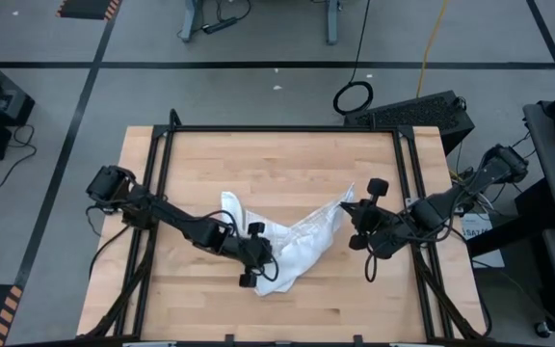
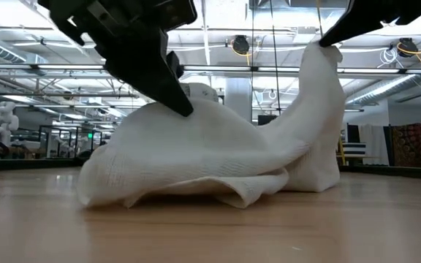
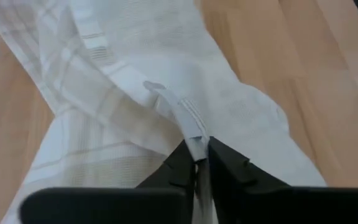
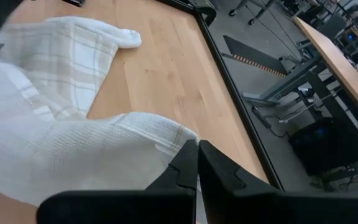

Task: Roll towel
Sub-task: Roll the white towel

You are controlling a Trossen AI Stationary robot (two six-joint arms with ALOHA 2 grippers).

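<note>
Now my left gripper pinches a fold of the towel, which lies crumpled on the table between my two arms. My right gripper clamps the towel's other corner, lifted off the wood.

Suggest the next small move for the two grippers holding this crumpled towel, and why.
Probably draw the grippers apart to stretch it flat. The left gripper pinches a fold and the right gripper an edge lifted off the table, but the towel sags bunched between them, too crumpled to roll.
</note>
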